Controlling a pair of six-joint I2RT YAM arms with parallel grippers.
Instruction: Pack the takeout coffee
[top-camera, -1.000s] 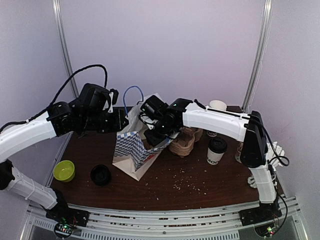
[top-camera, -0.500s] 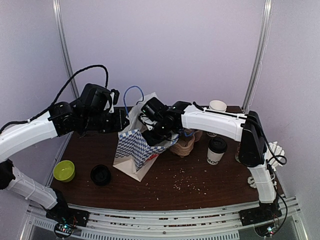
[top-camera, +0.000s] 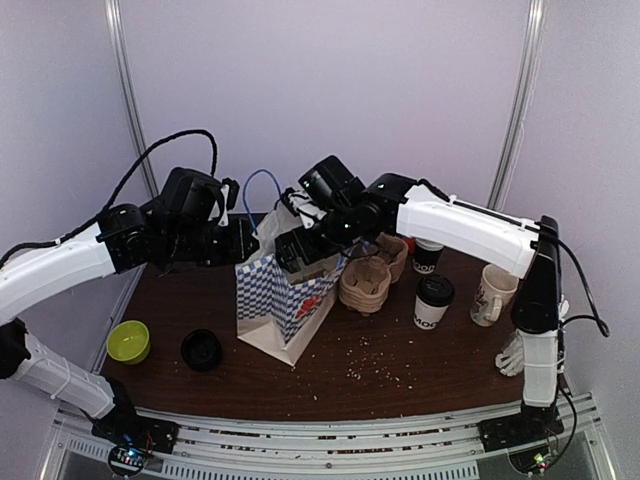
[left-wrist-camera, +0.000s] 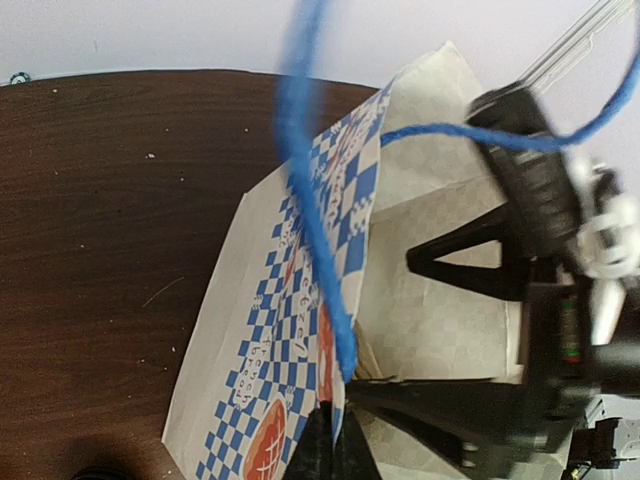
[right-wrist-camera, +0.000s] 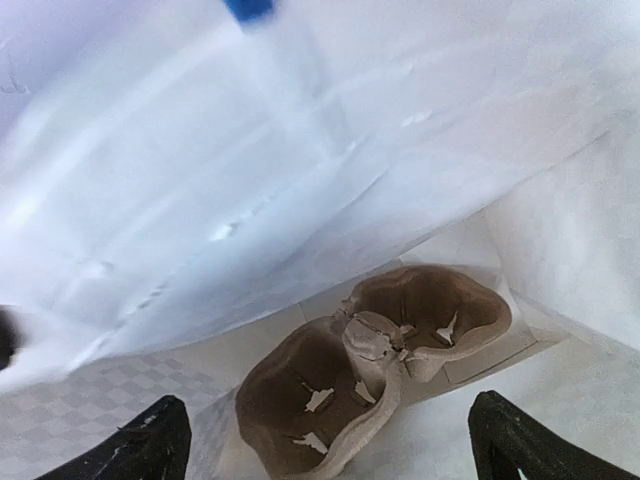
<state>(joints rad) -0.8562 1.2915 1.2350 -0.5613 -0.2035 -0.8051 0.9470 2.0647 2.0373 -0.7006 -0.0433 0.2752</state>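
Takeout coffee (top-camera: 433, 300) stands upright on the table (top-camera: 400, 370), right of centre, well apart from the checked paper bag (top-camera: 285, 305) and just beside the stack of pulp carriers (top-camera: 366, 281), with nothing holding it. By the look of it, it's a light paper cup with thin walls that would buckle under a hard squeeze, and the black lid could pop, so I'd take it around the white lower half, level, with a gentle close. Over at the bag, the left gripper (left-wrist-camera: 335, 450) is pinched tight on the rim beside the blue handle (left-wrist-camera: 310, 200), propping the mouth open. The right gripper (top-camera: 305, 258) is at that mouth with its jaws spread wide and nothing between them; its wrist view shows a pulp carrier (right-wrist-camera: 370, 365) lying on the bag's floor. Writing now: dark letters on the cup look like "MO", the rest too small. The bag carries a red logo and white lettering, neither of which I can read.
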